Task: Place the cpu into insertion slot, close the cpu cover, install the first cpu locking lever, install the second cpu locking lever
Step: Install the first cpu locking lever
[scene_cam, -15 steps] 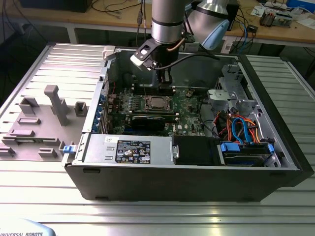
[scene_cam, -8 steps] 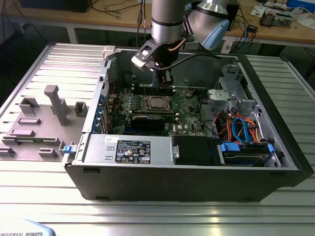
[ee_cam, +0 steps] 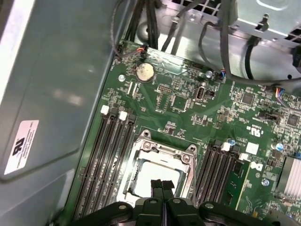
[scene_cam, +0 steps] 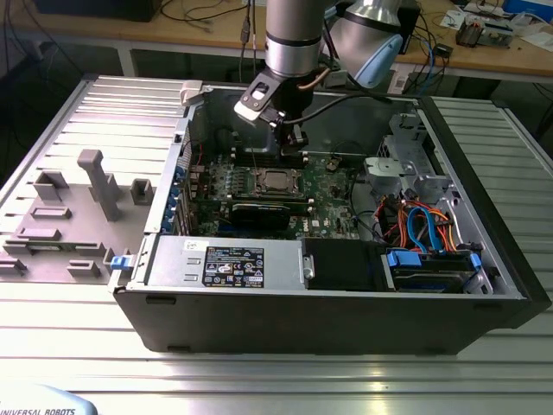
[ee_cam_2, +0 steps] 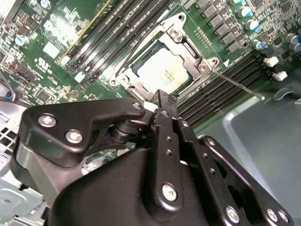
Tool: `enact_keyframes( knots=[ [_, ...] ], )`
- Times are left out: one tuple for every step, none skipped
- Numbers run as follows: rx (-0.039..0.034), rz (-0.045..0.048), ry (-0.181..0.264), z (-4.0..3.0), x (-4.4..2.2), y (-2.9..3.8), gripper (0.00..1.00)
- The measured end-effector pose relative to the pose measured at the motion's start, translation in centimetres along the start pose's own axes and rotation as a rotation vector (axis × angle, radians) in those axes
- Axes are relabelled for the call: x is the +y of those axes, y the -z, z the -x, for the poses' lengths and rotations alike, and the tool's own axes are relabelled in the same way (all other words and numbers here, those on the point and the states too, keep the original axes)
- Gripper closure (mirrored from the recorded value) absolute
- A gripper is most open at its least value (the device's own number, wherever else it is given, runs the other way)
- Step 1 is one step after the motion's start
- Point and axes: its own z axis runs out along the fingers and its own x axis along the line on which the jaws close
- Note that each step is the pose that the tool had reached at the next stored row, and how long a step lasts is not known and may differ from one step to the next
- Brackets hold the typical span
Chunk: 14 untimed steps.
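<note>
Pincer (ee_cam: 162, 184) hung just over the mobo w/ its two tips pressed together, nothing betw. them. Directly under the tips sat the cpu (ee_cam_2: 162, 70), flat in the insertion slot (ee_cam_2: 123, 81), w/ the cpu cover (ee_cam_2: 188, 49) lying round it like a window frame, silver top showing thru the cut-out. Chip looked light, stiff, slick on top & prob. fragile underneath; I'd reckon edges only, no pressing the middle. A thin lever rod (ee_cam_2: 237, 84) stuck out to one side of the tips, and another (ee_cam_2: 134, 47) ran off beyond the socket. Both looked like springy wire, best caught near the free end, I'd guess. Room was tight. Memory slots (ee_cam: 108, 155) flanked the socket close on both sides, case wall (ee_cam: 61, 94) further out, cables (ee_cam: 211, 28) well beyond. Easy room seemed to be straight up only.
</note>
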Motion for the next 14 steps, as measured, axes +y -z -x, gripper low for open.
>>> enact_keyframes(
  knots=[
    [0.0003, 0.0002, 0.012, 0.0, 0.0, 0.0, 0.89],
    [0.0004, 0.0004, 0.023, 0.0, 0.0, 0.0, 0.89],
    [0.0009, 0.0008, 0.04, 0.0, 0.0, 0.0, 0.89],
    [0.0011, 0.0011, 0.054, 0.0, 0.0, 0.0, 0.89],
    [0.0014, 0.0014, 0.067, 0.0, 0.0, 0.0, 0.89],
    [0.0019, 0.0018, 0.089, 0.0, -0.01, 0.0, 0.89],
    [0.0021, 0.002, 0.101, 0.0, -0.01, 0.0, 0.89],
    [0.0025, 0.0023, 0.116, 0.0, -0.01, 0.0, 0.89],
    [0.0031, 0.003, 0.148, -0.01, -0.01, 0.0, 0.89],
    [0.0035, 0.0032, 0.163, -0.01, -0.01, 0.0, 0.89],
    [0.0037, 0.0034, 0.174, -0.01, -0.01, 0.0, 0.89],
    [0.0039, 0.0036, 0.185, -0.01, -0.01, 0.0, 0.89],
    [0.0039, 0.0037, 0.186, -0.01, -0.01, 0.0, 0.89],
    [0.004, 0.0037, 0.186, 0.0, -0.01, 0.0, 0.89]
  ],
)
